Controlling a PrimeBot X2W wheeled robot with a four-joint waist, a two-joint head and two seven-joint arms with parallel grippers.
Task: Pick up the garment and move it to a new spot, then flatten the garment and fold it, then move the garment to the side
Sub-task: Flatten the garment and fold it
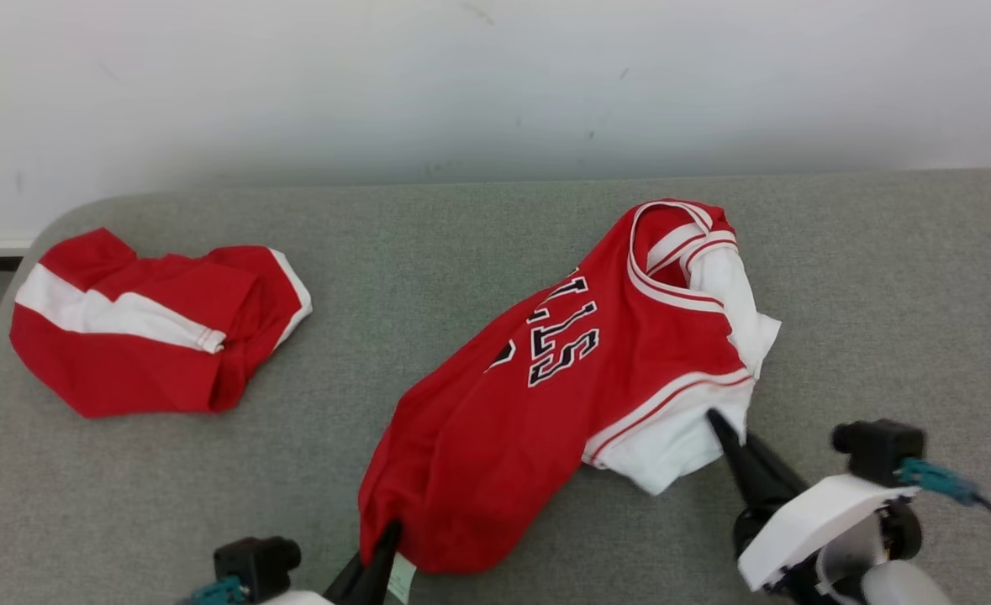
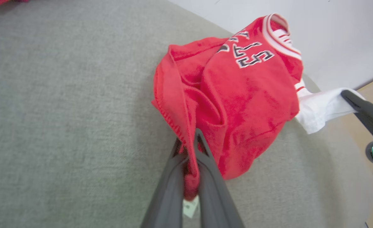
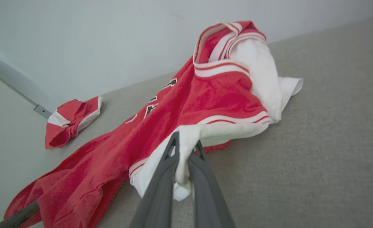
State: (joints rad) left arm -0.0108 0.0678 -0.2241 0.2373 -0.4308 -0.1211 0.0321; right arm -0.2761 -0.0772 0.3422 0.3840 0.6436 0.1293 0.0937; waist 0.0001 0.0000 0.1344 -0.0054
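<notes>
The garment (image 1: 545, 386) is a bright red jersey with white sleeve ends and black-and-white lettering, lying bunched and slanted on the grey table (image 1: 495, 227). My left gripper (image 1: 382, 538) is shut on its red hem at the near left; in the left wrist view the fingers (image 2: 205, 171) pinch a red fold (image 2: 189, 177) with a small white tag beneath. My right gripper (image 1: 718, 424) is shut on the white sleeve end at the near right; in the right wrist view white cloth (image 3: 183, 158) sits between the fingers (image 3: 202, 177). The jersey (image 3: 186, 104) stretches between both grips.
A second red piece of clothing with a white stripe (image 1: 150, 328) lies crumpled at the table's far left, seen small in the right wrist view (image 3: 71, 122). A pale wall (image 1: 495, 84) backs the table. Bare grey surface lies around the jersey.
</notes>
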